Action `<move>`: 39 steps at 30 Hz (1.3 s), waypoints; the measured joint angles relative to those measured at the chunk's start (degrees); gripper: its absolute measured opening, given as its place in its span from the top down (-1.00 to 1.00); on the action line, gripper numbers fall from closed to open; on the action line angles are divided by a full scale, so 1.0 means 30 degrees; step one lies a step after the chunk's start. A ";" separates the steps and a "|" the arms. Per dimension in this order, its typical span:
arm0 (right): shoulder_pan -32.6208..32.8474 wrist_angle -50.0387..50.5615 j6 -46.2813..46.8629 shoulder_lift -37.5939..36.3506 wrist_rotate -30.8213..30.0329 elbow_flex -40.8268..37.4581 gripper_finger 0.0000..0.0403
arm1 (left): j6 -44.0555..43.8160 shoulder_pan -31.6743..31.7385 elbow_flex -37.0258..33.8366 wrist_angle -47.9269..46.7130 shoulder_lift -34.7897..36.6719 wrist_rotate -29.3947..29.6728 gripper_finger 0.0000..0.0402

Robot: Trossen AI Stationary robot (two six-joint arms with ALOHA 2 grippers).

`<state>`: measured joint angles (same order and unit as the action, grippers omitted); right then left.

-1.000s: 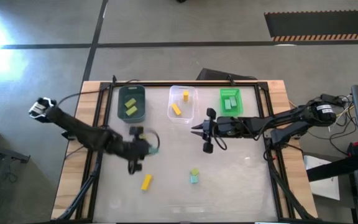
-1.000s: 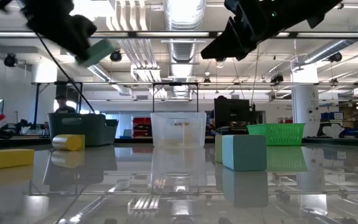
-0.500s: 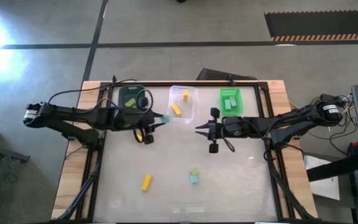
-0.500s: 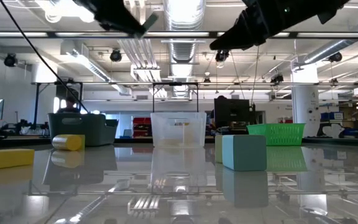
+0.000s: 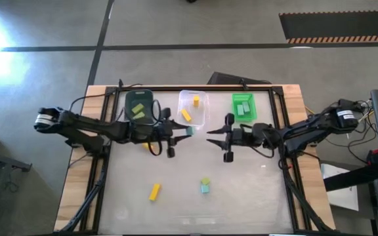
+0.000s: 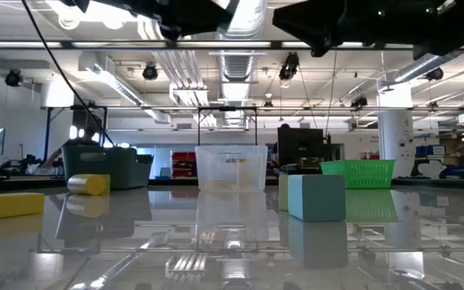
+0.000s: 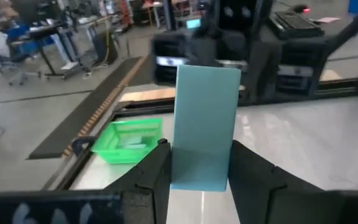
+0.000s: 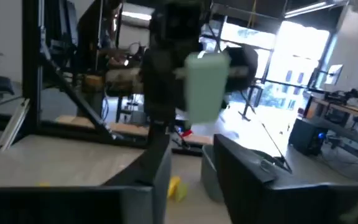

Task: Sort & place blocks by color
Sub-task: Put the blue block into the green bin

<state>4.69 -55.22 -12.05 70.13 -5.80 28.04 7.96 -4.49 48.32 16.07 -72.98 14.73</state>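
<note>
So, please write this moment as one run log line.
left gripper: holds teal block in air, facing right gripper | right gripper: open, empty | green bin: behind

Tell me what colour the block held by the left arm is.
Teal-mint. The block shows best in the left wrist view, pinched in the left tool.

A flat teal-mint rectangular block [image 7: 205, 124] is held up off the table, pinched at its lower end. On the tabletop lie a yellow bar [image 5: 154, 191] and, well apart from it, a pale yellow-green cube [image 5: 205, 180] touching a teal-mint cube [image 5: 205, 189].
</note>
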 joint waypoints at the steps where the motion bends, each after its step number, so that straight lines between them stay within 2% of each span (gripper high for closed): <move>1: -0.0007 -0.0059 0.0006 0.0147 0.0019 0.0228 0.38 | 0.0001 -0.0059 -0.0028 0.0357 -0.0265 -0.0208 0.46; 3: 0.0013 0.0082 0.0153 0.0196 0.0285 0.0621 0.24 | -0.0012 -0.0153 0.0015 0.1592 -0.0880 -0.0585 0.46; 8: 0.0013 0.0234 0.0609 0.0253 0.2402 0.1768 -0.11 | -0.0035 -0.0522 -0.0025 0.2732 -0.1817 -0.1052 0.46; 11: 0.0013 0.0329 0.0721 0.0290 0.2470 0.2197 -0.27 | -0.0035 -0.0766 -0.0009 0.3855 -0.2176 -0.1060 0.46; 14: 0.0013 0.0394 0.0700 0.0324 0.2463 0.2370 -0.38 | -0.0034 -0.0928 -0.0017 0.4277 -0.2251 -0.1103 0.46; 18: 0.0013 0.0148 0.0755 0.0445 0.2455 0.2408 -0.42 | -0.0022 -0.0918 -0.0024 0.4793 -0.2340 -0.1110 0.46; 30: -0.0038 -0.1655 -0.0107 0.1660 0.2115 0.2415 -0.20 | -0.0021 -0.0918 -0.0038 0.9349 -0.4785 -0.1409 0.46; 33: -0.0038 -0.1684 -0.0122 0.1587 0.1795 0.2415 -0.02 | -0.0119 -0.0918 -0.0038 0.9490 -0.4796 -0.1384 0.46; 37: -0.0023 -0.1677 0.0020 0.1580 0.1878 0.2415 0.37 | -0.0414 -0.0911 -0.0038 0.9501 -0.4792 -0.1322 0.46; 39: -0.0023 -0.1677 0.0044 0.1580 0.1903 0.2408 0.44 | -0.0433 -0.0911 -0.0038 0.9509 -0.4797 -0.1322 0.46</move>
<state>4.62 -60.25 -11.92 74.87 -0.10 35.27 6.67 -7.22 48.21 44.60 -87.37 10.76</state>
